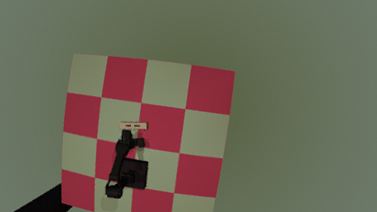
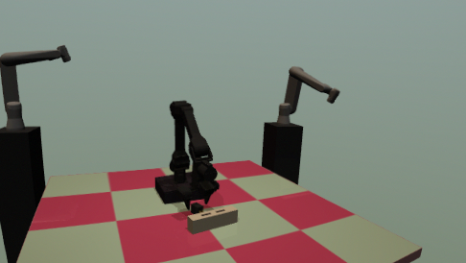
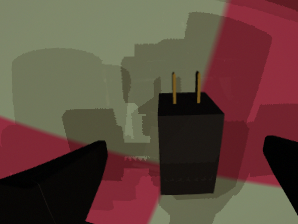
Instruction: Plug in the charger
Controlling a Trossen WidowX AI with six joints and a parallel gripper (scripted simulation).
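The black charger (image 3: 191, 142) (image 2: 196, 207) sits between the open fingers in the wrist view, touching neither. Its two gold prongs point to the top of that view. My gripper (image 3: 187, 147) (image 2: 198, 203) is open and empty, with one finger on each side of the charger and a gap on both sides. In the exterior view its fingertips are low, just above and around the charger. The beige power strip (image 1: 143, 126) (image 2: 213, 224) stands close beside the charger, with two dark outlets on top. The strip is not seen in the wrist view. The charger is hard to make out in the top view.
The red and cream checkered table (image 1: 213, 87) (image 2: 336, 208) carries the arm's dark base (image 1: 141, 178) (image 2: 168, 189) behind the gripper. Two other grey arms stand on black pedestals (image 2: 19, 178) (image 2: 282, 149) beyond the table. Arm shadows fall around the charger.
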